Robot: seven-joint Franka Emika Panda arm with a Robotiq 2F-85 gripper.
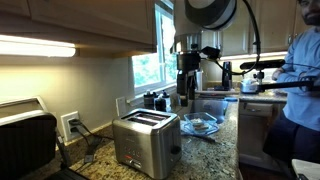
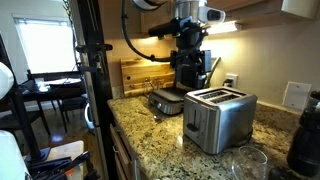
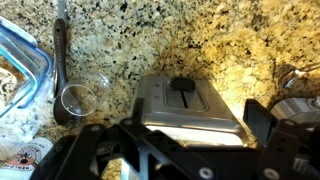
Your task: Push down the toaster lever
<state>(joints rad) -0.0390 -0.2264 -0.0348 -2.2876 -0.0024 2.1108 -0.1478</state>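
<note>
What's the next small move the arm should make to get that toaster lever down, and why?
None, the lever is already down. In the wrist view the black lever is at the bottom of its slot, pressed down, and both exterior views show the gripper hanging higher than the toaster, touching nothing.

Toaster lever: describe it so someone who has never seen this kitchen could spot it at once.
Find the speckled granite counter, then the silver toaster standing on it. On its narrow end, a small black lever sits in a slot. It is the only black knob on that shiny metal face.
</note>
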